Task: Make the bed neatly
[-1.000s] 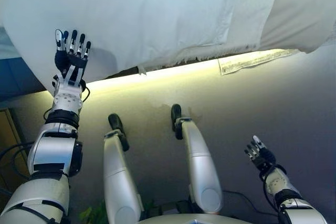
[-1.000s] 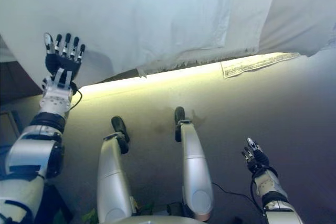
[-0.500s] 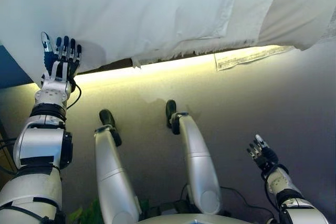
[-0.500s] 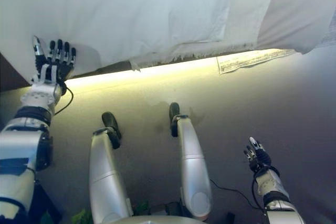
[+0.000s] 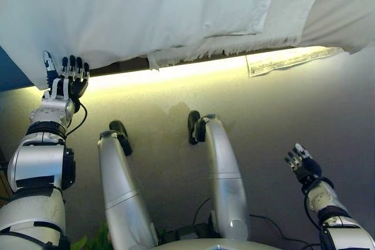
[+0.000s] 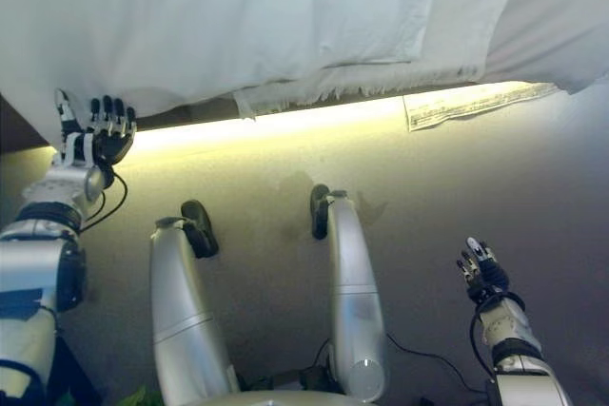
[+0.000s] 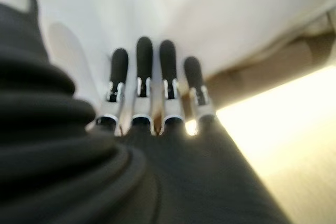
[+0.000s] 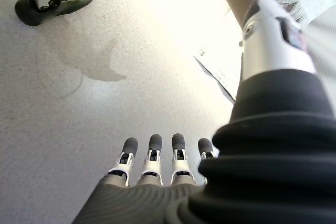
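A white bedsheet (image 5: 164,10) hangs over the bed's near side and fills the top of both eye views; its lower hem (image 5: 193,55) is frayed. A second, greyer cover (image 5: 345,10) overlaps it at the right. My left hand (image 5: 65,79) is open with straight fingers, at the sheet's lower left edge; in the left wrist view its fingers (image 7: 152,77) point at the white cloth (image 7: 210,14), and I cannot tell whether they touch it. My right hand (image 5: 303,165) is open and empty, low over the floor at the lower right, far from the bed.
A lit strip glows under the bed frame (image 5: 176,71). A sheet of paper (image 5: 290,60) lies on the grey carpet by the bed's right part. A blue surface (image 5: 12,74) shows at the far left edge.
My left hand has come down and to the left, from over the sheet's face to its lower left edge. The whole view has shifted. The right hand has stayed low and open.
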Tool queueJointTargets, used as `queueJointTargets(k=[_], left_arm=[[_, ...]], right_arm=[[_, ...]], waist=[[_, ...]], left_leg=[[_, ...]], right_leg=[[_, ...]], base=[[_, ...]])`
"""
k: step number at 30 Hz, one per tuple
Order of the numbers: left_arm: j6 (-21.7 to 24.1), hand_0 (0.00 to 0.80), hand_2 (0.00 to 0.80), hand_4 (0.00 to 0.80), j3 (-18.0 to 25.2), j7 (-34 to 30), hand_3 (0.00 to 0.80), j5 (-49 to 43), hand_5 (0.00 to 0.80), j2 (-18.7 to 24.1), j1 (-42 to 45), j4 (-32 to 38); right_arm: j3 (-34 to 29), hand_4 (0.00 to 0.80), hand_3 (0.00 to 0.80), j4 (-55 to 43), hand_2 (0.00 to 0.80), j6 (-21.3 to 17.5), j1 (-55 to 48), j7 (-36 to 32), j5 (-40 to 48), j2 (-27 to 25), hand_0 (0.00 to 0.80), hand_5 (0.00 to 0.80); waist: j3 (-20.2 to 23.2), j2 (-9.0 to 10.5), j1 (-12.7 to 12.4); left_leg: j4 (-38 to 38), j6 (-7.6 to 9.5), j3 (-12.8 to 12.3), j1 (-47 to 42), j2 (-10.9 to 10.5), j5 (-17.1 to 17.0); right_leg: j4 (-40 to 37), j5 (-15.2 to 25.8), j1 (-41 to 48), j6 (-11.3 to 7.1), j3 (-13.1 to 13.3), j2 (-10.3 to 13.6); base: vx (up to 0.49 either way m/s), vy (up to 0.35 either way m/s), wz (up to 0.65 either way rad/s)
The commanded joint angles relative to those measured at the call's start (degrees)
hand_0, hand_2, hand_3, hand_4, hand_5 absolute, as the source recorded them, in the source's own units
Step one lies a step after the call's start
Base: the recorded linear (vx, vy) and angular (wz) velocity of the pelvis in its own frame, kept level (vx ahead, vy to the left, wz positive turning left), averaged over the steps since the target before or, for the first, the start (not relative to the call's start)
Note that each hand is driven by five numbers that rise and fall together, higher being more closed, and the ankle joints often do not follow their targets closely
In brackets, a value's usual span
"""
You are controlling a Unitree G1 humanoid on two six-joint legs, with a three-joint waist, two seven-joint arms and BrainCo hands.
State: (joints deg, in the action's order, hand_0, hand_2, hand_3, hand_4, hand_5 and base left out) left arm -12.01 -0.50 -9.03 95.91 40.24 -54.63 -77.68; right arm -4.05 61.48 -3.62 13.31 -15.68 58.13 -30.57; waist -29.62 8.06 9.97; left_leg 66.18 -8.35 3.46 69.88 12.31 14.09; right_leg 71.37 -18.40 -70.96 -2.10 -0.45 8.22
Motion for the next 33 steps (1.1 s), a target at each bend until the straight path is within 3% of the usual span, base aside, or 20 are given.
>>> queueJointTargets(k=[1, 10, 16, 24, 29, 33], left_arm=[[0.02, 0.0, 0.0, 0.0, 3.38, 2.55, 0.0, 2.26, 0.0, 0.09, 4.34, -0.88], [-1.48, 0.0, 0.0, 0.0, 6.75, 3.74, 0.0, 0.59, 0.0, 0.1, 10.23, -1.03], [0.96, 0.0, 0.0, 0.0, 8.31, 0.19, 0.0, -4.91, 0.0, -4.35, 16.95, 2.32], [6.35, 0.0, 0.0, 0.0, 7.12, -7.16, 0.0, -7.26, 0.0, -8.44, 21.04, 11.99], [10.37, 0.0, 0.0, 0.0, 5.71, -9.69, 0.0, -9.22, 0.0, -12.04, 27.01, 23.76], [12.43, 0.0, 0.0, 0.0, 4.88, -11.44, 0.0, -11.88, 0.0, -15.4, 31.89, 28.93]], right_arm=[[-3.73, 0.0, 0.0, 1.61, 0.0, -2.54, -3.55, -0.57, -0.1, -4.09, 0.0, 0.0], [-6.31, 0.0, 0.0, 1.94, 0.0, -1.12, -4.71, -3.78, -2.22, -5.28, 0.0, 0.0], [-6.46, 0.0, 0.0, 1.8, 0.0, -1.54, -6.06, -5.56, -3.42, -3.14, 0.0, 0.0], [-6.65, 0.0, 0.0, -2.19, 0.0, -0.29, -7.15, -3.49, -3.61, -0.68, 0.0, 0.0], [-7.38, 0.0, 0.0, -2.17, 0.0, -1.06, -10.63, -2.68, -5.51, 3.06, 0.0, 0.0], [-7.67, 0.0, 0.0, -1.51, 0.0, -2.22, -12.49, -2.69, -7.23, 5.39, 0.0, 0.0]], waist=[[2.14, -2.01, 0.22], [3.06, -2.71, 0.15], [3.88, -3.53, -0.21], [6.75, -5.08, -0.38], [10.03, -5.85, -1.44], [12.24, -6.19, -2.61]], left_leg=[[4.36, 7.33, -3.01, 0.48, -1.77, 4.95], [8.1, 6.96, -2.92, 0.52, -1.14, 5.85], [6.77, 6.25, -3.4, -3.88, -0.39, 5.12], [-8.42, 4.98, -6.5, -18.56, -0.19, 1.21], [-19.72, 4.79, -8.65, -30.29, -2.09, -1.18], [-24.23, 4.35, -8.98, -36.52, -2.69, -1.18]], right_leg=[[-5.51, 5.18, 1.59, 2.04, 2.36, -0.22], [-1.25, 2.81, 1.6, 2.47, 2.27, 0.1], [-1.84, 2.43, 5.93, 2.31, 2.03, -0.01], [-14.16, 4.5, 19.41, 1.36, 1.08, 0.33], [-23.71, 5.76, 30.84, 0.73, -0.82, 1.27], [-28.26, 5.71, 37.21, 0.61, -2.2, 2.92]], base=[[-0.043, -0.057, 0.02], [-0.012, -0.018, 0.01], [0.013, -0.064, 0.03], [0.014, -0.056, 0.08], [0.119, -0.09, 0.1], [0.159, -0.059, -0.08]])
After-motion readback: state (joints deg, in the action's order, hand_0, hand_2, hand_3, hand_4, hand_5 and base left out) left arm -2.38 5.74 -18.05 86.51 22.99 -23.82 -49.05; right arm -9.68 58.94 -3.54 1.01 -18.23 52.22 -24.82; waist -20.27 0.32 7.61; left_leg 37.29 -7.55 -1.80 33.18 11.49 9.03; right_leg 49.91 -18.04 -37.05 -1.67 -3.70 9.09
